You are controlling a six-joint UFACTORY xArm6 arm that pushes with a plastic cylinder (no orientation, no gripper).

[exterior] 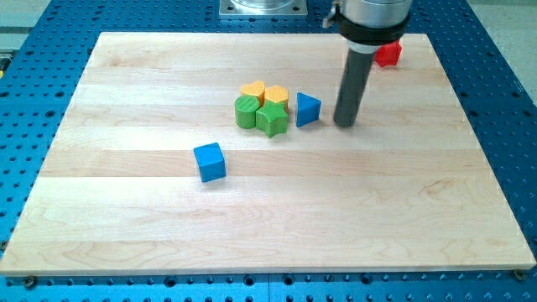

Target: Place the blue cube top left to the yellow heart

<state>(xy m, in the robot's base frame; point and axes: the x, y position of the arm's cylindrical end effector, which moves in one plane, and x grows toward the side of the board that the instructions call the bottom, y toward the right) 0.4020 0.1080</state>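
So the dark rod's tip [345, 124] sits on the light wooden board [126, 210], just right of a small blue triangular block [308, 109]. Left of that there's a tight cluster: orange heart-ish block [252, 89], yellow heart block [277, 95], and two green blocks [246, 111] [272, 119]. The blue cube [210, 162] sits alone lower left. A red block [388, 54] peeks out behind the rod.

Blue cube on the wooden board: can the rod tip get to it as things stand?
Probably yes. My tip sits right of the blue triangular block; the blue cube lies alone toward the view's lower left, with bare wooden board below the cluster leaving a free path.
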